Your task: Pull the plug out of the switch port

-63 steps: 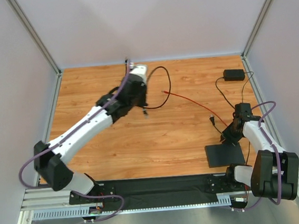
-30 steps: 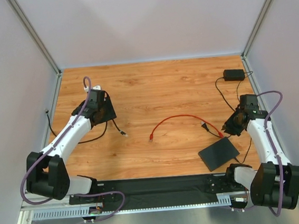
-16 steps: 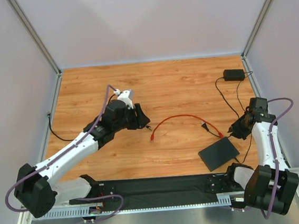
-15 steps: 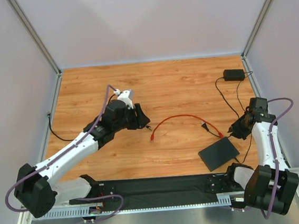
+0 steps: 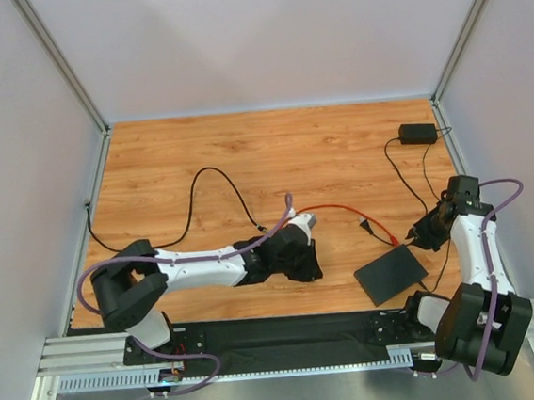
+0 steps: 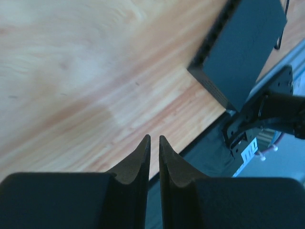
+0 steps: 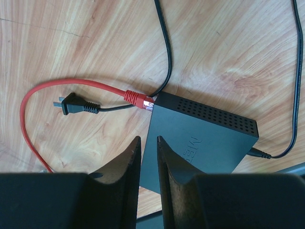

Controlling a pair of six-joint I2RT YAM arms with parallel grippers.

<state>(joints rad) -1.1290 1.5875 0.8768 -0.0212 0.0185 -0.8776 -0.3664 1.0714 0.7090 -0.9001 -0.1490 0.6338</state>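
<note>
Two sets of jaws are each drawn down to a narrow slit with nothing between them. In the left wrist view, the left jaws sit at the bottom centre over bare wooden table (image 6: 71, 71). The switch (image 6: 238, 47), a flat matte-black box, lies apart from them in the upper right of that frame. In the right wrist view, the right jaws hang at the bottom centre, over the lower left edge of the switch. Above them, the red plug (image 7: 139, 99) meets the box at its upper left corner, though the port itself cannot be seen. Its red cable (image 7: 28, 124) loops away to the left. A black power plug (image 7: 71, 105) lies just left of the red plug. From above, the left arm (image 5: 207, 262) stretches low across the lower middle, well left of the switch. The right arm (image 5: 480, 246) stands at the right edge, its wrist just upper right of the box. An adapter brick (image 5: 418, 133) rests in the upper right.
</note>
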